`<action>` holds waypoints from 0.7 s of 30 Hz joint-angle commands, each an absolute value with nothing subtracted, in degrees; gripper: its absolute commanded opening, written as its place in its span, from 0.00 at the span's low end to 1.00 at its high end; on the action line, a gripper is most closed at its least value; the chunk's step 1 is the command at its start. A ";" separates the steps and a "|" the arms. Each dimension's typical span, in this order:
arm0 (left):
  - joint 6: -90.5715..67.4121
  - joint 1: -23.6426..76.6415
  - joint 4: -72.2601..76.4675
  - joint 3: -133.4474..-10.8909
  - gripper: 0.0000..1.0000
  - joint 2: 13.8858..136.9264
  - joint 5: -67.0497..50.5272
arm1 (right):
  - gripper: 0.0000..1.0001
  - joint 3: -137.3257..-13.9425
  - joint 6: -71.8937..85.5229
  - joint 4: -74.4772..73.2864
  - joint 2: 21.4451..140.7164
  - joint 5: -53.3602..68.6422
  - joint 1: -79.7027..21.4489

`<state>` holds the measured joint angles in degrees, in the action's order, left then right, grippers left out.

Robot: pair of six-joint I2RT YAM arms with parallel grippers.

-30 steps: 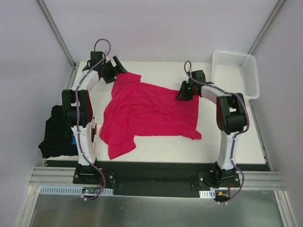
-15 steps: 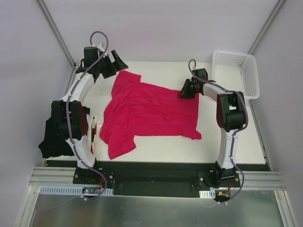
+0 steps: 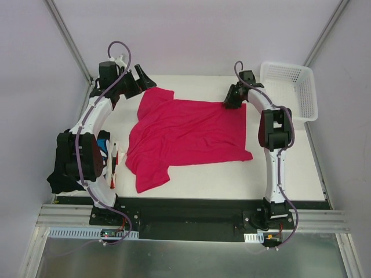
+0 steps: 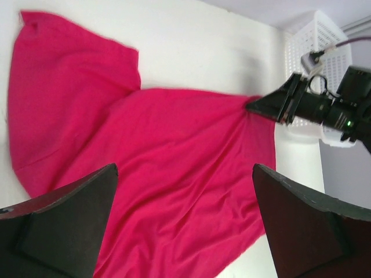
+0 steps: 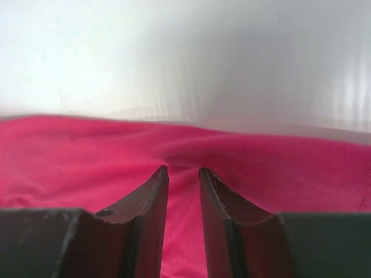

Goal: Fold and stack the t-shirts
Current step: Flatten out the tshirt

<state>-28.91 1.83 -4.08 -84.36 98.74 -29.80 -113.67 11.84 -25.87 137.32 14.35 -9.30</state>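
A crimson-pink t-shirt [image 3: 185, 136] lies spread on the white table, one sleeve toward the back left and one toward the front left. My right gripper [image 3: 229, 102] is low at the shirt's back right corner. In the right wrist view its jaws [image 5: 183, 169] stand a narrow gap apart with a fold of pink cloth [image 5: 182, 231] between them, puckered at the tips. My left gripper [image 3: 141, 80] hovers wide open above the back left sleeve, nothing between its fingers [image 4: 184, 168]. Off the table's left edge hangs a black t-shirt [image 3: 66, 168].
A white lattice basket [image 3: 290, 90] stands at the back right corner, close to the right gripper. White and red cloth edges [image 3: 116, 165] and a bit of blue [image 3: 103, 142] show beside the left arm. Frame posts rise at both back corners.
The right gripper has drawn the shirt's back right corner toward the back, stretching the cloth flatter. The left arm has lifted and swung back off the sleeve.
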 commanded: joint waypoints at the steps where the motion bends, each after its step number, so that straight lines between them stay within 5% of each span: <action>1: -28.65 1.76 -0.18 -81.92 0.99 96.94 -32.78 | 0.31 -126.69 10.20 -35.49 143.87 10.37 -6.42; 8: -29.18 2.02 2.29 -80.42 0.99 96.50 -34.80 | 0.32 -139.74 10.55 -35.95 151.08 9.67 -2.47; 21: -21.71 9.48 2.47 -72.60 0.99 88.43 -39.28 | 0.42 -131.49 7.65 -28.91 137.56 22.67 -1.14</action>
